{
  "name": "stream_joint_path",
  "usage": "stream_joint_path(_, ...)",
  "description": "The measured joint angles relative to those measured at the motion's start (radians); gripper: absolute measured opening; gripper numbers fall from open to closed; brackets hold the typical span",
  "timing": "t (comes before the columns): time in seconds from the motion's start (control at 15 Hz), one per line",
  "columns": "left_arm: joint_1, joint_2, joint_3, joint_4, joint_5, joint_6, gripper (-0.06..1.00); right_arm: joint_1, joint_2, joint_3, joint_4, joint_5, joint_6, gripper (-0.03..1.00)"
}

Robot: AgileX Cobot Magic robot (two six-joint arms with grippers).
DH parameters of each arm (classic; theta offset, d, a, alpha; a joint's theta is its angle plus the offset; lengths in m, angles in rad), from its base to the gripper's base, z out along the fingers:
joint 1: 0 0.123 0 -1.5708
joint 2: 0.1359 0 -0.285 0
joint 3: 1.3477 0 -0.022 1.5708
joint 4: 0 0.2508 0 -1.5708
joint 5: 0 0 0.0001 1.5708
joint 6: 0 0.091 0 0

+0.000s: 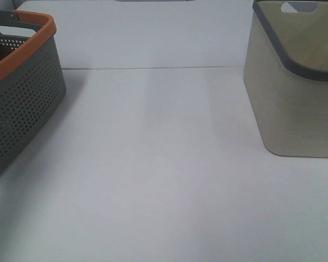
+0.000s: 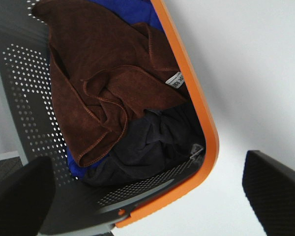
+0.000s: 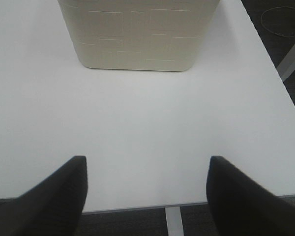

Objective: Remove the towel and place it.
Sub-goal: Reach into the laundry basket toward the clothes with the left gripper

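The maroon-brown towel (image 2: 103,83) lies crumpled inside the orange-rimmed grey basket (image 2: 188,73).

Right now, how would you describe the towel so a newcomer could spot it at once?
On the white table, go to the grey perforated basket with the orange rim, at the left of the high view. The towel is crumpled on top of the cloths inside. It is the maroon-brown one with a small white tag, beside a blue cloth and a black cloth.
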Motion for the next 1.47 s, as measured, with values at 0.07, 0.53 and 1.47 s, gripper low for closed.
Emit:
stream_joint_path(0.07,0.0,0.063,-0.051,0.0,0.02,0.051,0.99,0.0,0.0,0.0,0.0,0.0,0.0,0.6)
stream_joint_path(0.53,0.062,0.425,-0.293,0.058,0.033,0.356,0.99,0.0,0.0,0.0,0.0,0.0,0.0,0.6)
stream_joint_path(1.47,0.159,0.768,-0.302,0.008,-0.27,0.509,0.98,0.0,0.0,0.0,0.0,0.0,0.0,0.6)
